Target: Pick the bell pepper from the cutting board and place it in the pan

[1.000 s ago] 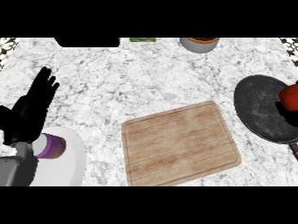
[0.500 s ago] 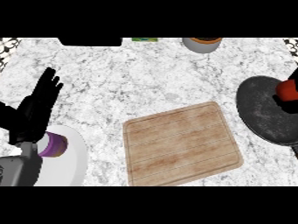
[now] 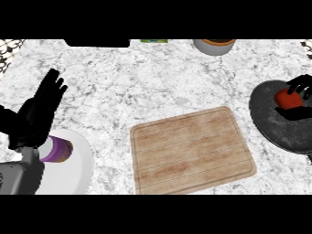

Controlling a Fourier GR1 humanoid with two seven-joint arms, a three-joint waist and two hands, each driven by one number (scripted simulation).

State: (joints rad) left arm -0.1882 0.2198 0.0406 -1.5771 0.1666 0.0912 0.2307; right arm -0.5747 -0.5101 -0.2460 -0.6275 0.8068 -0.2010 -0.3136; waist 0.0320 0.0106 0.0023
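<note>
Half the bell pepper (image 3: pixel 288 98) hides behind right robot hand (image 3: pixel 305 99).

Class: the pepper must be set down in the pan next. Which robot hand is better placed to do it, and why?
The right robot hand: it is curled round the red pepper directly over the pan. The left robot hand rests open to the left of the cutting board.

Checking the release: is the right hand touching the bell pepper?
Touching. In the head view the right hand curls round the bell pepper over the pan, fingers above and below it with no gap showing.
</note>
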